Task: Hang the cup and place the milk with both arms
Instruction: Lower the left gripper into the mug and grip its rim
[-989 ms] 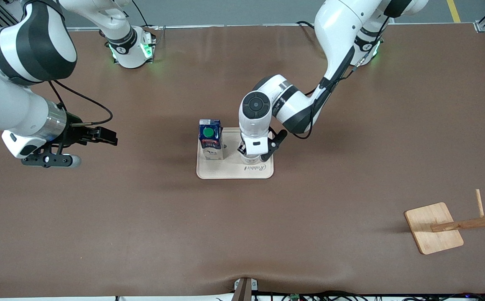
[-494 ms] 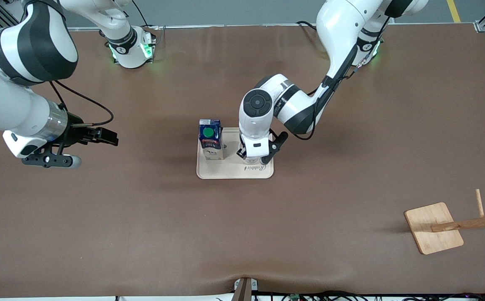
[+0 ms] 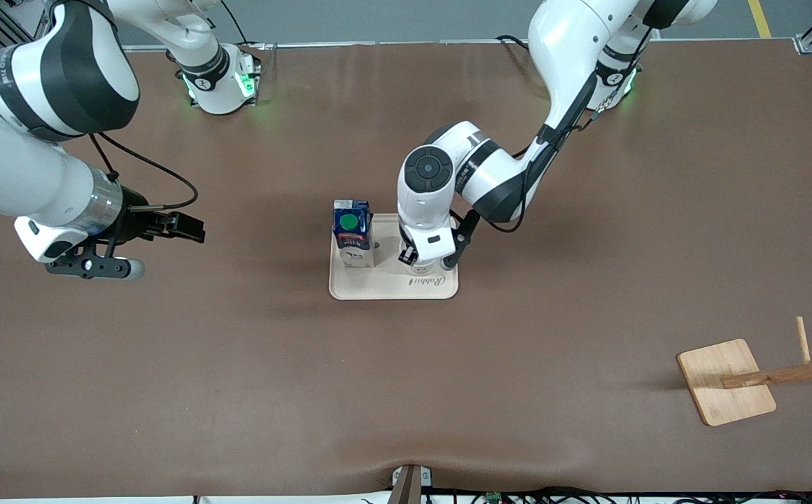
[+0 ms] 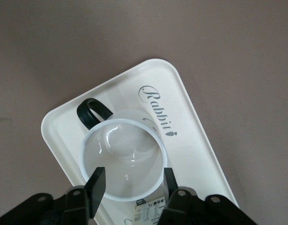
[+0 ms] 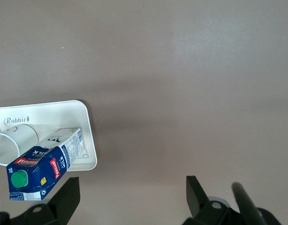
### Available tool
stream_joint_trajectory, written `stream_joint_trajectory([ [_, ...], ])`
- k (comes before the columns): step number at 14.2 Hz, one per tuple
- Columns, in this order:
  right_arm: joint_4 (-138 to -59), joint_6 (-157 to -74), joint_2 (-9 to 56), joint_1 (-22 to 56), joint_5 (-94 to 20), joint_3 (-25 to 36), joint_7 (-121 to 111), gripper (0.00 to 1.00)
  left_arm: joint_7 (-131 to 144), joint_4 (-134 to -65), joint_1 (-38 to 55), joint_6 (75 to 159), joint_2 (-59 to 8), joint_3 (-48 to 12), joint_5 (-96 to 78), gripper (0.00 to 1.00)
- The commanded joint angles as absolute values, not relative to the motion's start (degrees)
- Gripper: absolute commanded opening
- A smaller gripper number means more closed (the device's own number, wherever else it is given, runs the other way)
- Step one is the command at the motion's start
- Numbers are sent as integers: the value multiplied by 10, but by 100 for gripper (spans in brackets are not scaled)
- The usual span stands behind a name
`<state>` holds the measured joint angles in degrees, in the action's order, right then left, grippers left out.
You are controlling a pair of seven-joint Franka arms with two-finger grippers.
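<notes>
A brown table seen from above, with 2 white robot arms reaching in from its top edge. At the middle sits a cream tray (image 3: 441,288) printed with the word "Rabbit". On it stand the milk (image 3: 351,241), a tall carton with a dark blue top and green cap, and, just beside it toward the left arm's end, the cup (image 4: 123,158), a small white mug with a black handle.

The left gripper (image 4: 132,182) is down over the cup, one of its 2 fingers (image 4: 95,183) over the open mouth, inside the rim, the other just outside the wall; whether they press it yet cannot be told. The right gripper (image 5: 129,194) waits in the air, fingers wide apart and empty, over bare table toward the right arm's end.

The wooden rack (image 3: 726,381) stands well apart, near the front camera at the left arm's end.

Step in hand, by my reading: grasping the cup. Next it needs a firm pinch, then a straight lift clear of the carton.
</notes>
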<state>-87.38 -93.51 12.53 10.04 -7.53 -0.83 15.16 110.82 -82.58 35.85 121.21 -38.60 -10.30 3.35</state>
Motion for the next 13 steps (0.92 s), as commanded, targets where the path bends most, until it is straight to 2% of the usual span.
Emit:
stream_joint_trajectory([
  [1, -867, -933, 129, 106, -80, -5, 162, 100, 1150, -825, 363, 1206, -382, -100, 46, 57],
  [8, -867, -933, 129, 106, -80, -5, 162, 100, 986, -826, 385, 1206, -395, -103, 67, 62],
  [13, -867, -933, 129, 107, -80, -5, 162, 100, 753, -828, 388, 1211, -394, -105, 67, 61],
])
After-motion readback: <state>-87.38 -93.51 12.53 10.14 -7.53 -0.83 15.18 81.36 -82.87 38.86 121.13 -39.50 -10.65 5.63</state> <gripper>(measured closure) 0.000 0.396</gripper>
